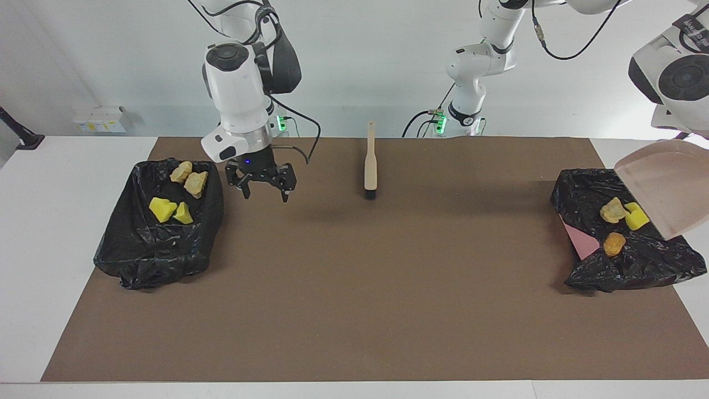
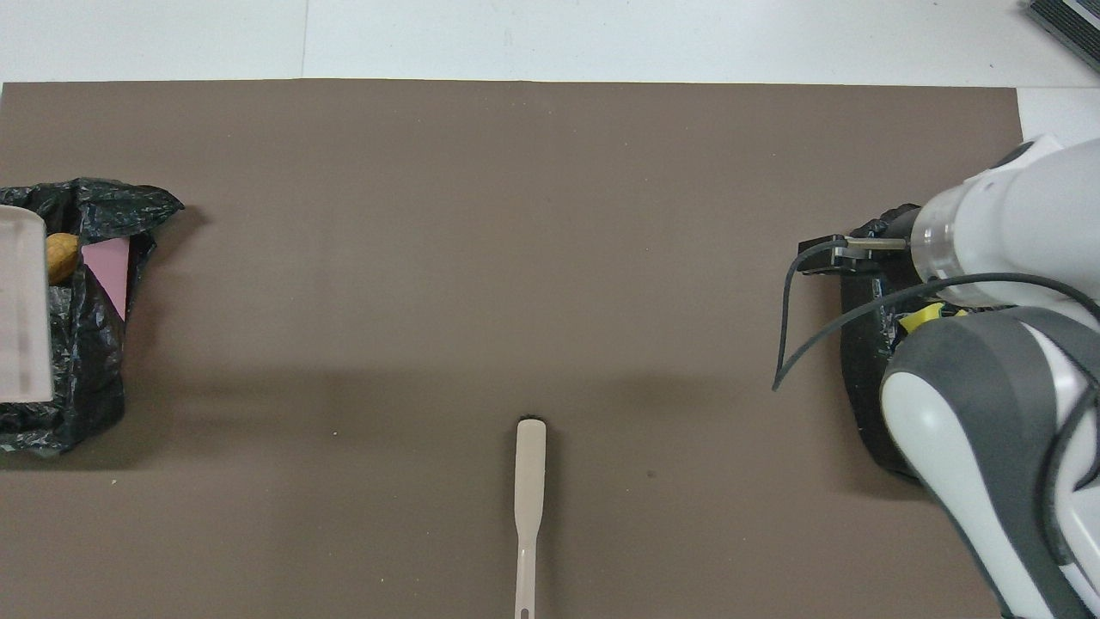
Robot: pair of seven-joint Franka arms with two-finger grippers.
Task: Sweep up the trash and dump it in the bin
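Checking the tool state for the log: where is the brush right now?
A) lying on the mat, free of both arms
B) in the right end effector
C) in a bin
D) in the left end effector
A: the brush lies flat on the mat, with the right end effector off to one side by a bin and nothing gripping it.
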